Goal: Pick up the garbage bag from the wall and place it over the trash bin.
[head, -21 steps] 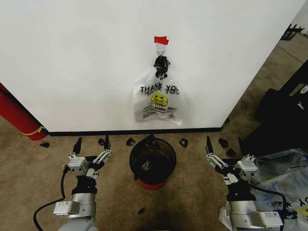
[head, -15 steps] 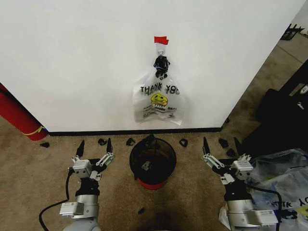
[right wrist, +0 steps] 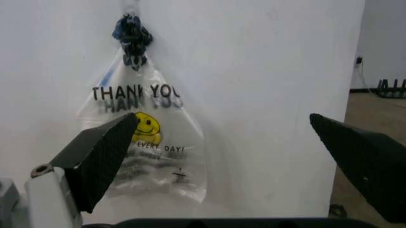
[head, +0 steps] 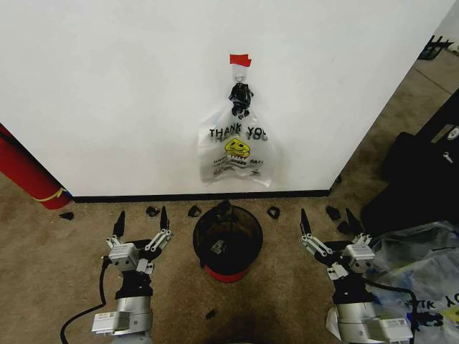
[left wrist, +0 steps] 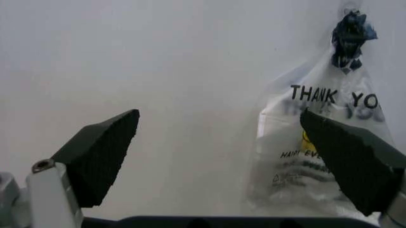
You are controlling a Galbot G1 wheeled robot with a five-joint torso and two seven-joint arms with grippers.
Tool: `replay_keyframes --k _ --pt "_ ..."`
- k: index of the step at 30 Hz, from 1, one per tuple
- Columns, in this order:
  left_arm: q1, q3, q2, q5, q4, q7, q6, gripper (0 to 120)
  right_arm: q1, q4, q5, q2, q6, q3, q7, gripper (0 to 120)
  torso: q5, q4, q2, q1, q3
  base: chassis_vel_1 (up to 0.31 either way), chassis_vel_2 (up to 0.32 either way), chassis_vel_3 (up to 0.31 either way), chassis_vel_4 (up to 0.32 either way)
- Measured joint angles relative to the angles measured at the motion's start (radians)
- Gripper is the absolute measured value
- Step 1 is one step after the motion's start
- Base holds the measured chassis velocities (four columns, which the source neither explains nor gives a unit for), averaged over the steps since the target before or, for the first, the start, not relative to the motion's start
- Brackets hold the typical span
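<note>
I hold both grippers on either side of the trash bin, left gripper and right gripper with jaws apart. A bag printed "THANK YOU" hangs on the far wall; I should reach squarely for its knotted top.

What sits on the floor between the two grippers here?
In the head view, the trash bin stands on the carpet between the open left gripper and the open right gripper, below the bag hanging on the wall.
</note>
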Motion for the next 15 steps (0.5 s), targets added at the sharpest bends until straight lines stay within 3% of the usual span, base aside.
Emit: replay_keyframes --k 15 --pt "-0.015 0.013 0.034 -0.006 0.005 -0.004 0.014 99 -0.017 0.014 -0.002 0.01 0.009 0.003 -0.007 100 0.0 0.0 0.0 0.0 0.0 0.0 0.0 0.0 0.0"
